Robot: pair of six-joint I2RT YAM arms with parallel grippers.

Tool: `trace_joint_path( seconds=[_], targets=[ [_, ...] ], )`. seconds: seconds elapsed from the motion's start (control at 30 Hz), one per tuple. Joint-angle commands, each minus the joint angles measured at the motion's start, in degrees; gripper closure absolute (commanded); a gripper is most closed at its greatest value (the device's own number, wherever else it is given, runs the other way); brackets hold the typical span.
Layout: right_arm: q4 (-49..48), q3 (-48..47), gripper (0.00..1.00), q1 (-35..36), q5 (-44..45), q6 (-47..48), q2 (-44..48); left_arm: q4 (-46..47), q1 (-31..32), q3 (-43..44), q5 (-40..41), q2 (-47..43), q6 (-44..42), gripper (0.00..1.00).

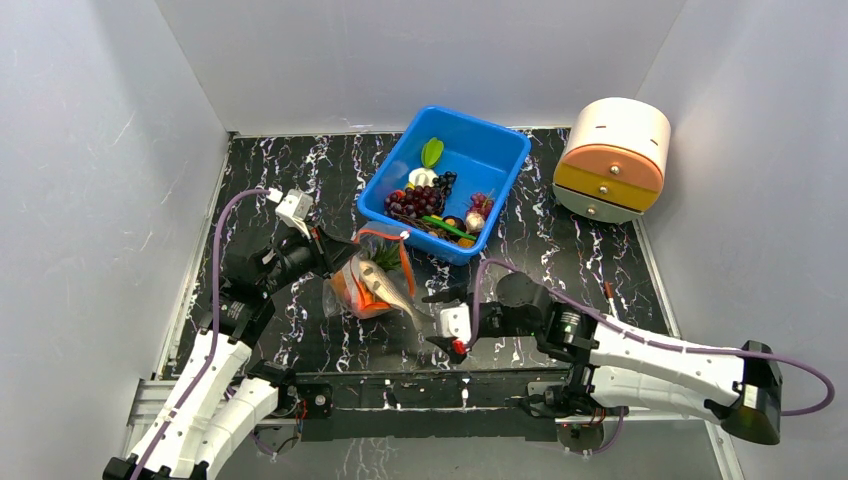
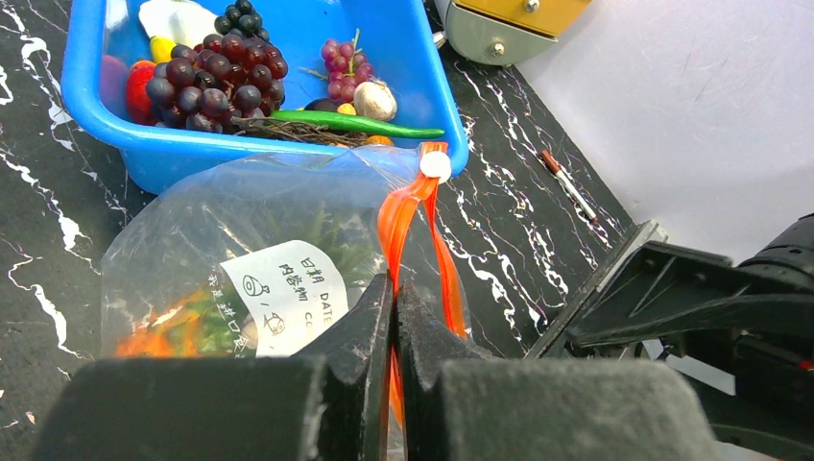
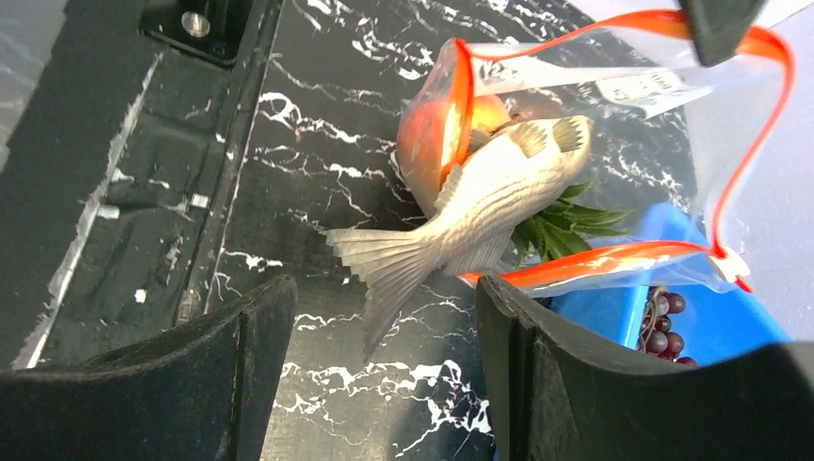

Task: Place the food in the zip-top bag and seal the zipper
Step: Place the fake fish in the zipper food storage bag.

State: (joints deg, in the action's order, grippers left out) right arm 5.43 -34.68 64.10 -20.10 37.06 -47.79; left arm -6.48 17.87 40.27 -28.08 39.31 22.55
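The clear zip-top bag [image 1: 372, 280] lies mid-table with its orange-red zipper [image 1: 404, 262] gaping open. It holds an orange piece with green leaves [image 3: 562, 223] and the head of a pale toy fish [image 3: 480, 204]; the fish's tail sticks out of the mouth. My left gripper [image 1: 328, 252] is shut on the zipper [image 2: 415, 206] at the bag's left side and holds the mouth up. My right gripper [image 1: 446, 320] is open and empty, just in front of the fish's tail [image 3: 379, 264]. More food, among it dark grape bunches [image 1: 415, 200], lies in the blue bin.
The blue bin [image 1: 505, 165] stands behind the bag, touching its mouth. A round white-and-orange drawer unit [image 1: 612, 158] stands at the back right. A small pen-like stick [image 1: 608, 292] lies on the marble table to the right.
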Motion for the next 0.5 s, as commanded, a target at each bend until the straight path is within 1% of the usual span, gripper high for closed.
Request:
trace_joint_path(
  seconds=[0.0, 0.13, 0.2, 0.3, 0.4, 0.47],
  targets=[
    [-5.3, 0.7, 0.34, 1.5, 3.4, 5.3, -2.5, 0.7, 0.1, 0.9, -0.5, -0.8, -0.2, 1.00],
    [-8.3, 1.3, 0.37, 3.1, 10.6, 6.1, -4.4, 0.1, 0.1, 1.3, -0.6, -0.8, -0.4, 1.00],
    [-9.5, 1.2, 0.41, 3.5, 12.2, 6.5, -4.8, -0.2, 0.1, 1.3, -0.7, -0.9, -0.3, 1.00],
    [-11.9, 1.5, 0.53, 3.8, 13.3, 6.8, -4.8, -0.3, 0.1, 1.2, -0.8, -1.0, -0.4, 1.00],
    [-14.8, 1.8, 0.62, 3.9, 14.0, 5.8, -4.3, -0.2, 0.1, 1.1, -0.8, -1.1, -0.3, 1.00],
    [-16.0, 1.5, 0.73, 3.8, 13.9, 4.8, -4.0, -0.2, 0.1, 1.0, -1.0, -1.2, -0.3, 1.00]
  ],
)
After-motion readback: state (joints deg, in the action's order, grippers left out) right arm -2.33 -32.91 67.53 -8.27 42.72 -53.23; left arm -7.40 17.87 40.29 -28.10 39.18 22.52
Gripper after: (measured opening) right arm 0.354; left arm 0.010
